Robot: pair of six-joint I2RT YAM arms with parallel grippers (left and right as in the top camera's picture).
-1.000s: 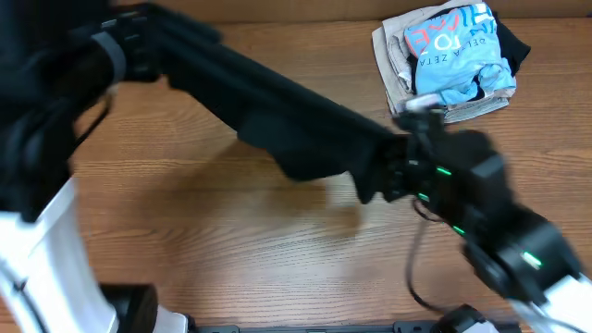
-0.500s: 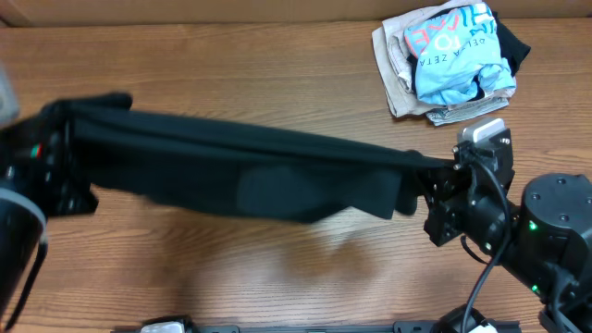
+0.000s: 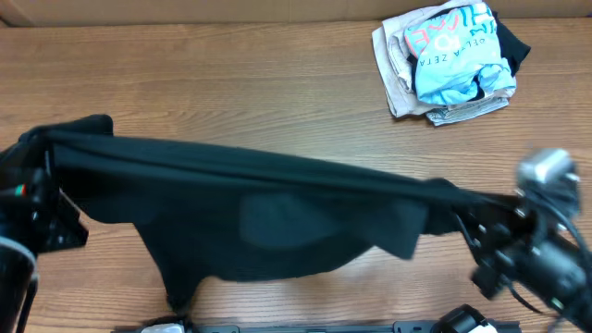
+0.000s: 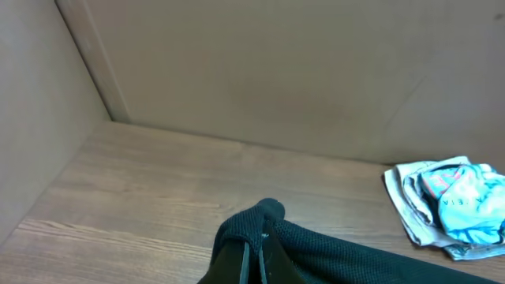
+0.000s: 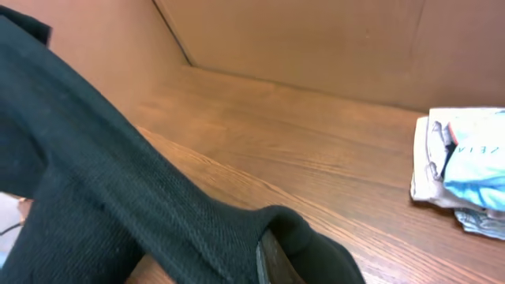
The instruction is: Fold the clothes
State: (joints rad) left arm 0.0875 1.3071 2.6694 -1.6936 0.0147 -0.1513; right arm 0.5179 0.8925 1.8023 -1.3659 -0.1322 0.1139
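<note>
The black shirt [image 3: 268, 199] is stretched taut across the table between both arms, its lower part hanging toward the front edge. No logo shows. My left gripper [image 3: 48, 157] is shut on the shirt's left end; in the left wrist view the fabric [image 4: 331, 252] bunches over the closed fingers [image 4: 256, 252]. My right gripper [image 3: 472, 217] is shut on the shirt's right end; in the right wrist view the cloth [image 5: 118, 197] drapes over the finger [image 5: 272, 256].
A heap of other clothes [image 3: 450, 57], white and light blue with lettering, lies at the back right of the wooden table [image 3: 231, 83]; it also shows in the left wrist view [image 4: 446, 205] and the right wrist view [image 5: 465, 170]. Brown walls surround the table.
Both arms have pulled apart and toward the front, stretching the shirt from a slanted line to a nearly level one. The shirt's lower part has dropped lower.
</note>
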